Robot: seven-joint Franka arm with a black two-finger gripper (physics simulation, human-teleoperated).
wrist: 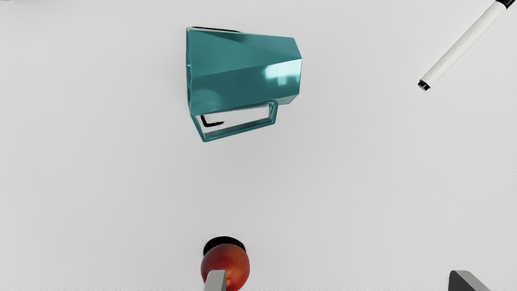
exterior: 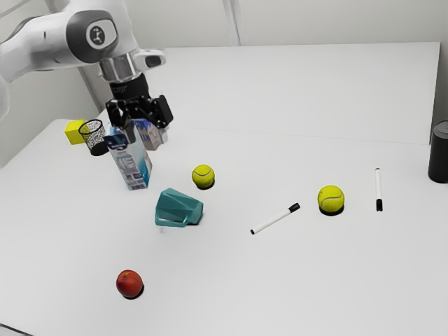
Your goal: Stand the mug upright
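Carton (exterior: 133, 166), tennis ball (exterior: 203, 176), marker (exterior: 274, 219) and red fruit (exterior: 129, 283) surround the tipped mug (exterior: 177, 208), the gripper (exterior: 148, 129) above holding its fingers spread.

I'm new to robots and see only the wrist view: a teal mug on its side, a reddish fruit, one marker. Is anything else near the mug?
Observer: Yes, a tennis ball lies near the mug.
Visitor: Am I down at table height?
Observer: No, the gripper hangs well above the table.
Visitor: Is there anything else to write with?
Observer: Yes, a second marker lies toward the exterior view's right.
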